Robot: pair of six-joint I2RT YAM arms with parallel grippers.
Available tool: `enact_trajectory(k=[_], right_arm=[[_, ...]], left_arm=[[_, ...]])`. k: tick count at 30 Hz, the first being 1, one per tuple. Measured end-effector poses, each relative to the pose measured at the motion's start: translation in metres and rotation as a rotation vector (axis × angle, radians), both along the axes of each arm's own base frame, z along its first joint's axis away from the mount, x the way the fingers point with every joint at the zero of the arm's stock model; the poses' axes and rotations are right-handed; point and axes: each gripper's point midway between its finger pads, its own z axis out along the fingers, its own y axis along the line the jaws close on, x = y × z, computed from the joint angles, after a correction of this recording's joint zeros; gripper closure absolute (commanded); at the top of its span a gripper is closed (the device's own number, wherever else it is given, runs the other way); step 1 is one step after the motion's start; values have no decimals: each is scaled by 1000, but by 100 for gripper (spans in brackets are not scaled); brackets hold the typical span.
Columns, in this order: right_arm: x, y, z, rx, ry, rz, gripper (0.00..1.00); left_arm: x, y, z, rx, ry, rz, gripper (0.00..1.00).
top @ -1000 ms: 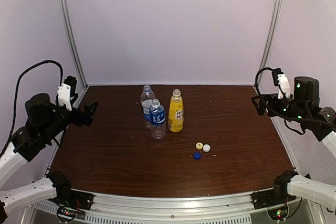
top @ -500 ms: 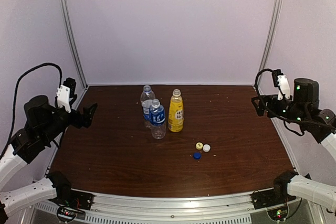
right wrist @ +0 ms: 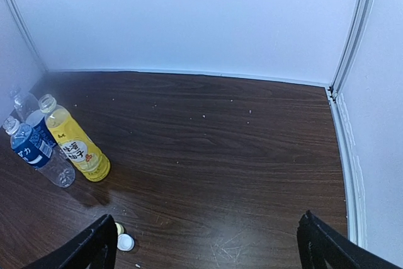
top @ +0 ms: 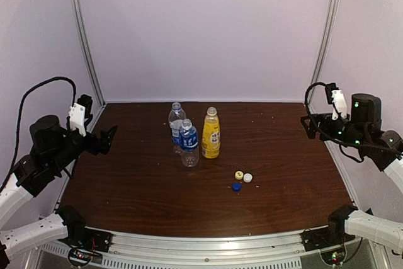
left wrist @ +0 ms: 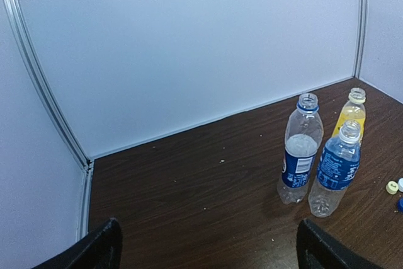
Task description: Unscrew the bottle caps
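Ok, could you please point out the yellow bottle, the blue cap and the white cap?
yellow bottle (top: pixel 211 138): top external view, middle of its body.
blue cap (top: pixel 236 186): top external view, centre of the cap.
white cap (top: pixel 247 177): top external view, centre of the cap.

blue cap (left wrist: pixel 400 205): cut by right edge | taller clear bottle (right wrist: pixel 24 104): partly behind short clear bottle (right wrist: pixel 36 150)

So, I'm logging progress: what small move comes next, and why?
Likely just retreat home and stop: the three bottles stand uncapped, the caps lie loose on the table, and the left claw and right claw hang open, empty.
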Motion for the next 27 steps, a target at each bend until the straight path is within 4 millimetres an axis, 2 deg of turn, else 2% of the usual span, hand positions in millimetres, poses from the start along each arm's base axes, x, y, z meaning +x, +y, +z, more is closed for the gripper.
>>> enact_trajectory(k=[16, 27], right_arm=[[5, -1, -11, -18, 26, -11, 0], [2, -2, -12, -13, 16, -11, 0]], left_arm=[[1, 0, -3, 8, 9, 1, 2], [2, -1, -4, 12, 14, 3, 2]])
